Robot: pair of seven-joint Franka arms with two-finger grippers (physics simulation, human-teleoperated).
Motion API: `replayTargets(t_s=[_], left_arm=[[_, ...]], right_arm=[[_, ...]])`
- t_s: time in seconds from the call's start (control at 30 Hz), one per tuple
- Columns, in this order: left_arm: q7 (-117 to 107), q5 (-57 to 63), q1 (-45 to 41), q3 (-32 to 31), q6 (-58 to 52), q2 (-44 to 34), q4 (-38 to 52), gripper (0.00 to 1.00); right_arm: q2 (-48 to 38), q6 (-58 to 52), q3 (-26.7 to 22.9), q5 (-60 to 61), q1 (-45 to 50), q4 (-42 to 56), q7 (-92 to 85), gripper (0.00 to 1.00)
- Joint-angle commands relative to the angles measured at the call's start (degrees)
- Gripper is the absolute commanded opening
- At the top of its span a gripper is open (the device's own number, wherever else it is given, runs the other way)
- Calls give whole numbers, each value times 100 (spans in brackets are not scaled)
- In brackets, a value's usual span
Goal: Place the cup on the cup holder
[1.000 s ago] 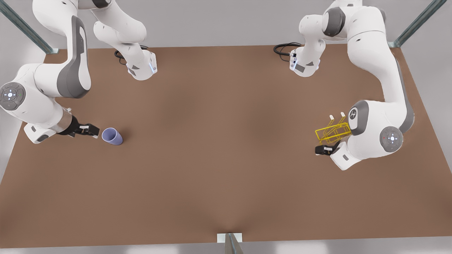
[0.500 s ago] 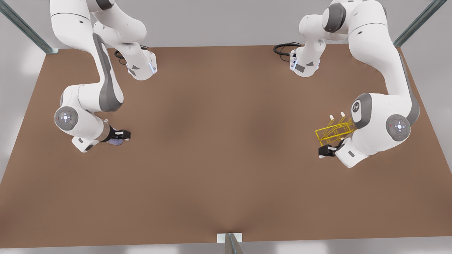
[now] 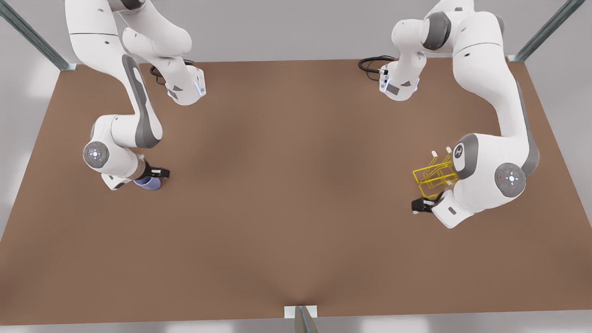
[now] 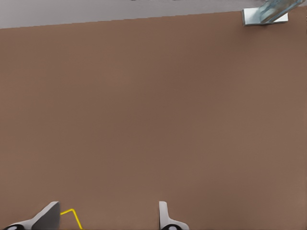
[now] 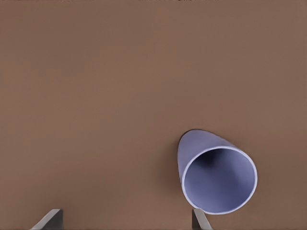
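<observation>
Brown tabletop (image 3: 296, 208) carries everything, grey walls behind. Right gripper (image 3: 155, 175) hangs over the cup (image 3: 148, 183) near the edge of the table on the front view's left; right wrist view shows its fingers (image 5: 48, 219) spread wide, with the cup (image 5: 216, 175) off-centre, close against one finger and not between them. Left gripper (image 3: 422, 205) waits just beside the cup holder (image 3: 434, 175) near the opposite edge, fingers (image 4: 165, 218) apart, one yellow wire corner of the cup holder (image 4: 72, 215) between them.

Step in hand, as I read it: lining up the grasp on the cup. To do it well:
- shift sideways so the cup sits mid-gap before descending
- grip low enough on the wall; the taper may squeeze it out upward
- close gently, the wall looks thin

Cup: plain lavender-blue, no handle, smooth, tapered with the open mouth wider. It seems to stand upright, mouth up, though I can't rule out a tilt. Nothing inside. It is well apart from the holder, so a long carry or a handover remains.
</observation>
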Motion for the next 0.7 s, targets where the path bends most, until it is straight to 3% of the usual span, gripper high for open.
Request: replayTargets(t_s=[0.0,0.47,0.5,0.57,0.67], left_arm=[[-139,-387,11,14,345,21,-25,100],[-121,-334,63,58,345,74,-96,100],[-121,-317,37,58,354,101,-96,100],[-130,-308,20,58,371,180,-87,100],[-130,-308,-16,58,371,188,-87,100]], right_arm=[[36,847,1,12,-8,-204,111,100],[581,1596,10,3,-254,-820,-48,100],[660,1649,18,12,-245,-811,-48,86],[678,1649,18,12,-245,-776,-48,24],[686,1657,27,12,-245,-723,-39,21]])
